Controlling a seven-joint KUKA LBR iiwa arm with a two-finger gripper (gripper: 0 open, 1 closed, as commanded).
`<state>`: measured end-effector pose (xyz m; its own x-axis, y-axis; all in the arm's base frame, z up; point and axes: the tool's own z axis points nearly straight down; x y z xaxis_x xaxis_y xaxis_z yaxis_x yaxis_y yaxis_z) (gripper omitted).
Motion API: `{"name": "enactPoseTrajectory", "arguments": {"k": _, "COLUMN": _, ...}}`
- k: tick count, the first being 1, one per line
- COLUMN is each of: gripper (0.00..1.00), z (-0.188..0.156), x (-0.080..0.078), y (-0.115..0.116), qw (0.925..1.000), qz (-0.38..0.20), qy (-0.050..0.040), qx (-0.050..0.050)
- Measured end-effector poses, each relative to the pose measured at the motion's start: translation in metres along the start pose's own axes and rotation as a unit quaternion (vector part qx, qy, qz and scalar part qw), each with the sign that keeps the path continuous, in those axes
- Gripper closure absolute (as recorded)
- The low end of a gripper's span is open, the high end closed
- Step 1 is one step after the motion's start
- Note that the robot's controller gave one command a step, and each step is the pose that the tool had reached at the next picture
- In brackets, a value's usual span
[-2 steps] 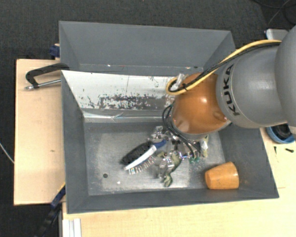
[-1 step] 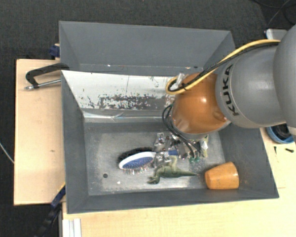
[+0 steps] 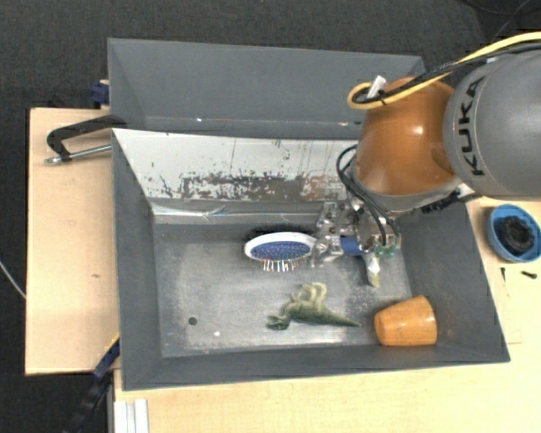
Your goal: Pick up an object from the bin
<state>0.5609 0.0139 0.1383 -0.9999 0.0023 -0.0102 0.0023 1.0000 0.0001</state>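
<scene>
The gripper (image 3: 353, 242) is seen low at the bin's (image 3: 135, 269) middle, just right of a blue-and-white oval brush (image 3: 278, 249); whether the claw is open or closed cannot be told. A green toy dinosaur (image 3: 308, 310) and an orange cup (image 3: 406, 322) are found towards the near wall.

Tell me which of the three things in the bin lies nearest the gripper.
The blue-and-white oval brush, right beside the gripper; the green toy dinosaur and orange cup lie farther off, lower in the view.
</scene>
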Motion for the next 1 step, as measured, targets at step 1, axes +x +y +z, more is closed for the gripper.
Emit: {"name": "enactPoseTrajectory", "arguments": {"k": 1, "gripper": 1.00, "z": -0.0829, "x": 0.0006, "y": -0.0011, "qw": 0.9998, "qz": -0.019, "qy": -0.0018, "qx": 0.000}}
